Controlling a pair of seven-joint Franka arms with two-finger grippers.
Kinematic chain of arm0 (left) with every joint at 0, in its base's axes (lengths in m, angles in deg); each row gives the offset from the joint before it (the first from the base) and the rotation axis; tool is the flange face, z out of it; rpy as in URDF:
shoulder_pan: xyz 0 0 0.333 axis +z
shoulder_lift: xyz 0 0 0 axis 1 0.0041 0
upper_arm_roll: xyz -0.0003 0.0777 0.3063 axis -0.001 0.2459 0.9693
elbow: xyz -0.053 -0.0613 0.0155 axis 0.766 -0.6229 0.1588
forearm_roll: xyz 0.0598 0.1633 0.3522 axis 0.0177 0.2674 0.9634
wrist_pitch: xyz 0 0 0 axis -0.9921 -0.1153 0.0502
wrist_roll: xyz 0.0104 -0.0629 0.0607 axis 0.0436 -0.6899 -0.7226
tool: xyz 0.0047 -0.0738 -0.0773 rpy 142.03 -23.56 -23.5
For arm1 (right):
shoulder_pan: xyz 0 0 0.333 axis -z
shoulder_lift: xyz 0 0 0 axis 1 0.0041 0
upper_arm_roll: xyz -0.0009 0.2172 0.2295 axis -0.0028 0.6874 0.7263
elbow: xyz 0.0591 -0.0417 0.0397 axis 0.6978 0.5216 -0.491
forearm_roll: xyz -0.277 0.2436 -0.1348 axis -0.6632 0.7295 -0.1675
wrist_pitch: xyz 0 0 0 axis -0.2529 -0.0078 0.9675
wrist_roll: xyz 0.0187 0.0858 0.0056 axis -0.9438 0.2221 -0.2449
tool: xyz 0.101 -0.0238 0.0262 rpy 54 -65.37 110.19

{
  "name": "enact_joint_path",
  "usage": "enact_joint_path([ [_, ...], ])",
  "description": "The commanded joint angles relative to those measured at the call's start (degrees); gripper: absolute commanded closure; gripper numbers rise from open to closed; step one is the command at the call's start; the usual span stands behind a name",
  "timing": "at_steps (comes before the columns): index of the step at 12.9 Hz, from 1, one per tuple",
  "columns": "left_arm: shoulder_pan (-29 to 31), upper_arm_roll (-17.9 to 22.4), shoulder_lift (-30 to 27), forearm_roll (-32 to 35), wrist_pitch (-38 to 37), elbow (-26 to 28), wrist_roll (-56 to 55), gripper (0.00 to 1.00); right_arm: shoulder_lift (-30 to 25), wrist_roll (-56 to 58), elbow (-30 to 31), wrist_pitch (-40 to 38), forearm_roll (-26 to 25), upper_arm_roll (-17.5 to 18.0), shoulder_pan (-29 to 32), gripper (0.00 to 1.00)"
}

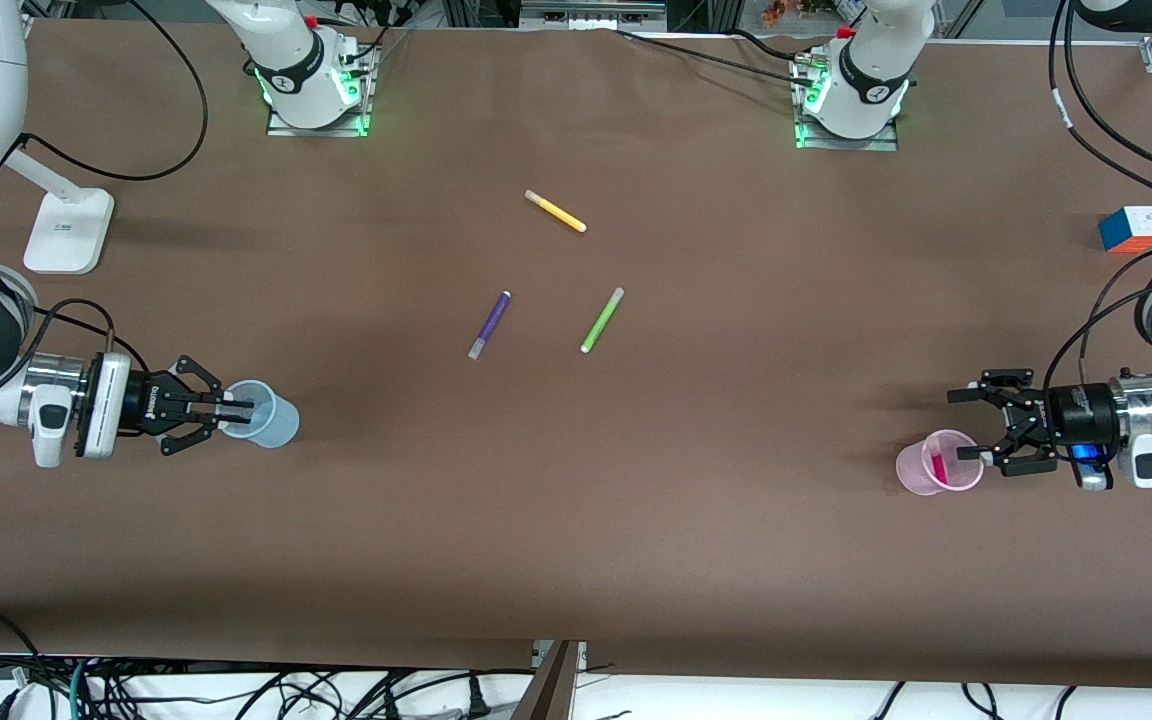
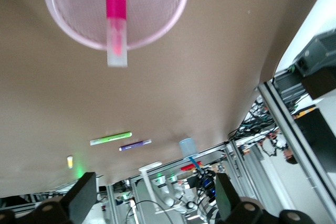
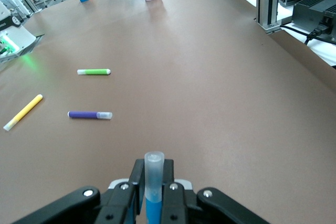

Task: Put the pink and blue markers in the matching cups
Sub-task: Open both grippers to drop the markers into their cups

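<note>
Pink marker [image 1: 939,464] stands in the pink cup [image 1: 921,470] at the left arm's end of the table, leaning on the rim — just in front of the left gripper [image 1: 976,425], whose fingers are spread apart and hold nothing. Blue marker [image 3: 153,192] is pinched between the pressed-together fingers of the right gripper [image 1: 232,409], which sits over the mouth of the blue cup [image 1: 271,415] at the right arm's end. Between the two grippers, mid-table, lie a purple pen [image 1: 489,324], a green pen [image 1: 602,319] and a yellow pen [image 1: 555,211] — all well apart from both cups. A colour cube [image 1: 1130,229] sits near the left arm.
</note>
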State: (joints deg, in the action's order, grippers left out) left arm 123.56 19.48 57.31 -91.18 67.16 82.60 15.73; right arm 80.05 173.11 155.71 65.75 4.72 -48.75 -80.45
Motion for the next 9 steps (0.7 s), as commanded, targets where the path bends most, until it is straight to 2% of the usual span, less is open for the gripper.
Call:
enact_joint_path([
  [1, -0.83, -0.69, -5.18, 7.17, -1.84, 0.45, 2.77, 0.0, -0.5, 2.47, 1.58, -1.41, 1.7, 0.71, 1.76, 0.89],
  [2, -2.75, -0.86, -7.02, 11.21, -2.02, 0.53, 4.35, 0.0, -0.5, 2.47, 1.58, -1.85, 1.7, 0.71, 2.02, 0.32],
  [3, -4.25, -0.95, -9.04, 15.77, -2.02, 0.53, 5.15, 0.0, -0.5, 2.47, 1.58, -1.76, 1.7, 0.71, 2.37, 0.0],
  [5, -7.68, -1.04, -12.73, 23.95, -2.02, 0.53, 5.24, 0.0, -0.67, -0.84, 0.88, -1.85, 1.7, 0.71, 2.46, 0.0],
  [7, -11.54, -1.04, -16.52, 34.04, -2.2, 0.8, 5.24, 0.0, -1.37, -10.4, -0.17, -1.85, 0.83, 0.71, 2.38, 0.0],
  [9, -12.09, -2.26, -18.9, 40.06, -3.51, 0.54, 7.42, 0.0, -1.56, -21.03, -2.62, -1.33, -0.75, 0.8, 1.59, 0.0],
])
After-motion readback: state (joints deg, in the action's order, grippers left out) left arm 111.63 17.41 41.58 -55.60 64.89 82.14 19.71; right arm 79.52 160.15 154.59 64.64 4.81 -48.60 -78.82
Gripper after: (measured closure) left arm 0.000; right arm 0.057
